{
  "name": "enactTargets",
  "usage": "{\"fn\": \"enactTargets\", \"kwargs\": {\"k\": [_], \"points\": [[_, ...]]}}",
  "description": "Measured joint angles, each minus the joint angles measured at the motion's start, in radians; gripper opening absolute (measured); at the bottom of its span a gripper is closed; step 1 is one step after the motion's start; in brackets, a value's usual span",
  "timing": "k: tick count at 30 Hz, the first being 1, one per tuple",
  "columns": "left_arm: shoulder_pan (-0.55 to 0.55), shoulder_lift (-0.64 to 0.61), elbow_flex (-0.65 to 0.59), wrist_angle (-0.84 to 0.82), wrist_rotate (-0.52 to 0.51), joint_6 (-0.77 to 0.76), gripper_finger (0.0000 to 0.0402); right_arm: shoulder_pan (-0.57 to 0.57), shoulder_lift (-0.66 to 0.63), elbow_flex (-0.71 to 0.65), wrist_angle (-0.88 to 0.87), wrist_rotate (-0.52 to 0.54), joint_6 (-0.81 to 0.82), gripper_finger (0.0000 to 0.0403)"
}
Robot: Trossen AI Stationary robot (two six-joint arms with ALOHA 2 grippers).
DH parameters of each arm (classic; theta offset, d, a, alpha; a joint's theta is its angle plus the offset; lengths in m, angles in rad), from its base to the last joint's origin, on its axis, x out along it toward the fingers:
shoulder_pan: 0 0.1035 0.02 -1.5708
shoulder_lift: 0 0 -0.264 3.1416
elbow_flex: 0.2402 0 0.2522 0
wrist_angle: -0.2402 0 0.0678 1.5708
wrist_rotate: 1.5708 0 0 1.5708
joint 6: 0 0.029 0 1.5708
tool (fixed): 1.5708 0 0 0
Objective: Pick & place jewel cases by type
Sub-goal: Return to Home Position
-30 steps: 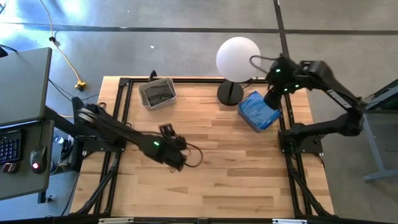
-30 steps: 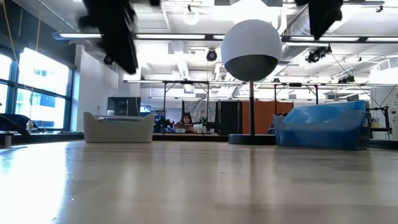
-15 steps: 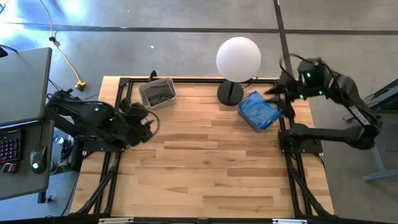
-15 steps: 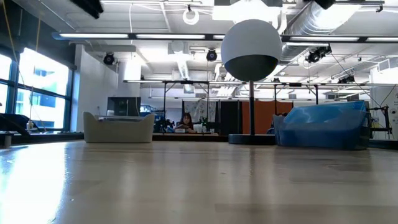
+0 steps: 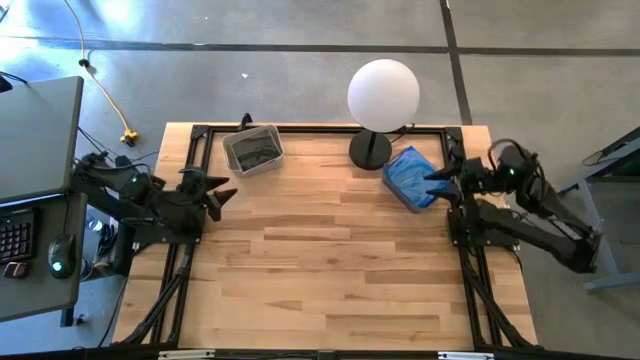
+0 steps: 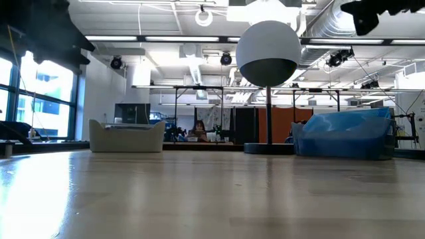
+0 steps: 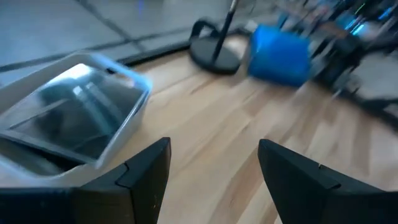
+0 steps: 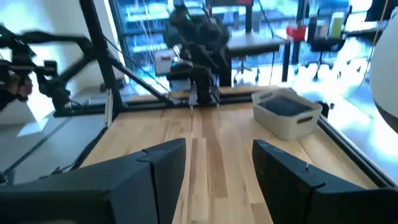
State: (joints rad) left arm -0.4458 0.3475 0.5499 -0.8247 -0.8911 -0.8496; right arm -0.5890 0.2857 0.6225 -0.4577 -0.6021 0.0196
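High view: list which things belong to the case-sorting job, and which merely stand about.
Job: blue cases; dark cases in pale bin; left gripper and right gripper, both open and empty.
Standing about: globe lamp; keyboard; mouse; yellow cable.

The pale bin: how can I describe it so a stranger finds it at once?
On the wooden table, find the white globe lamp at the far edge. The pale bin stands left of it, near the corner. Its walls are whitish; the other bin looks blue.
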Motion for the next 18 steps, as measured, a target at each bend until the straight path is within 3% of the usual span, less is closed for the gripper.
{"fn": "enactTargets", "kwargs": {"k": [9,14,18], "points": [[0.0,-0.348,-0.292,0.313,-0.078,0.279,0.0241,0.0,-0.283,-0.256,0.228,-0.034,0.074,0.0181],[0.001,-0.33,-0.371,0.456,-0.149,0.283,0.0241,0.001,-0.238,-0.383,0.478,-0.062,0.142,0.0181],[0.001,-0.318,-0.442,0.583,-0.27,0.327,0.0241,0.0,-0.205,-0.502,0.646,0.003,0.162,0.0181]]}}
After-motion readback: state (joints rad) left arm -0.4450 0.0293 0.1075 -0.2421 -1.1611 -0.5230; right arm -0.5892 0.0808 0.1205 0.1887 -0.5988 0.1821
